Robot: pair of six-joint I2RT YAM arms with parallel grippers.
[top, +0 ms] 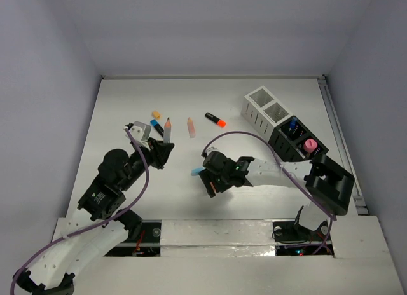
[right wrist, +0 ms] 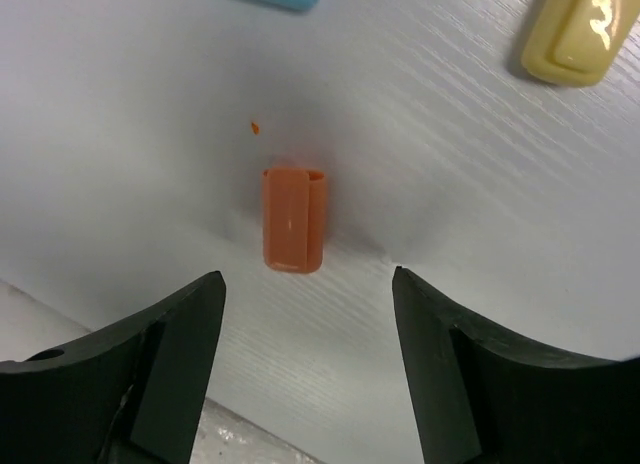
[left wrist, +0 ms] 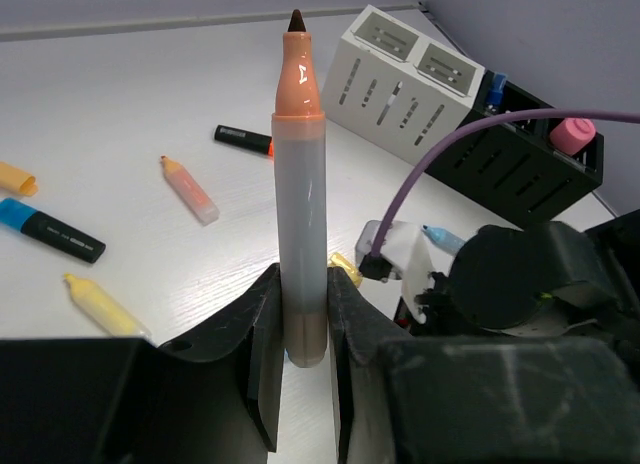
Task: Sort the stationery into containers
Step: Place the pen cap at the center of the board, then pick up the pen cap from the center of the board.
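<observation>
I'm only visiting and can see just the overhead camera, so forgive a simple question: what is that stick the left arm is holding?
Observer: The left wrist view shows it close up. The left end effector is shut on a marker standing upright between its fingers. The barrel is pale grey, the cap is off and the dark nib is bare.
Operator: And the right arm? From above it hides whatever is under it.
Observer: It holds nothing. In the right wrist view the right end effector is open above the table. What looks like a small orange cap lies flat there, in the gap between the fingers and touching neither.
</observation>
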